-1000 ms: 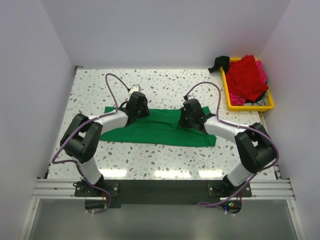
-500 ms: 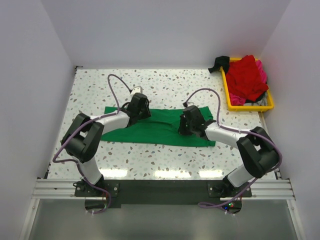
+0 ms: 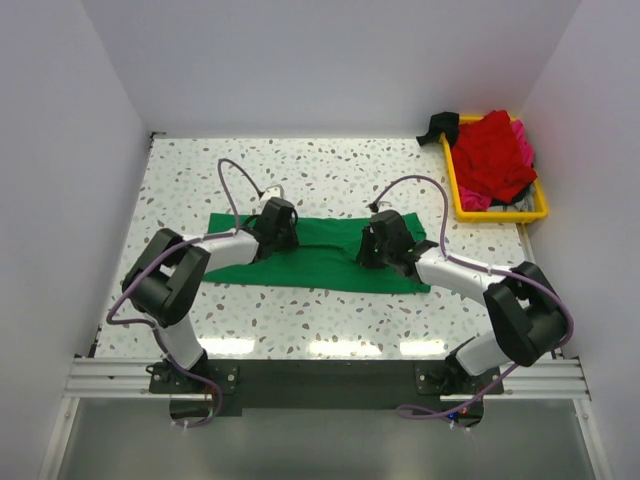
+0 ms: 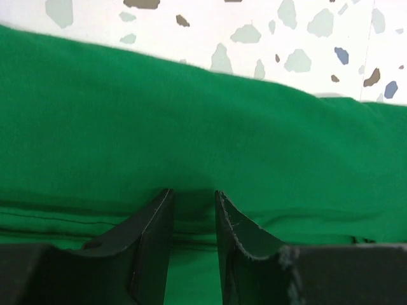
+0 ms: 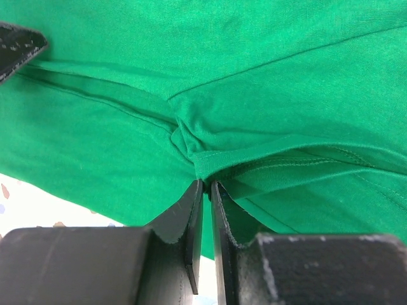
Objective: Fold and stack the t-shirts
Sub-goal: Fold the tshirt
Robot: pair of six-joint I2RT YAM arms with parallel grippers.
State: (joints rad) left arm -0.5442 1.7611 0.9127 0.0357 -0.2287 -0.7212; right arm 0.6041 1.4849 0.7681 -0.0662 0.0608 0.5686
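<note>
Right gripper (image 5: 204, 187): jaws nearly closed, only a slit left, pinching a bunched fold of the green t-shirt (image 3: 320, 262). Left gripper (image 4: 191, 200): jaws a narrow gap apart, tips down on the same shirt, cloth in the gap, can't tell if it has real hold. Shirt lies as a wide band mid-table (image 3: 330, 170) under both arms. Red t-shirt (image 3: 492, 152) and pink cloth (image 3: 523, 135) are heaped in the yellow tray (image 3: 500, 214) at the far right.

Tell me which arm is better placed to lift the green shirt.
Probably right: the right gripper is pinched shut on a bunched hem of the green t-shirt, while the left gripper stands open.
</note>
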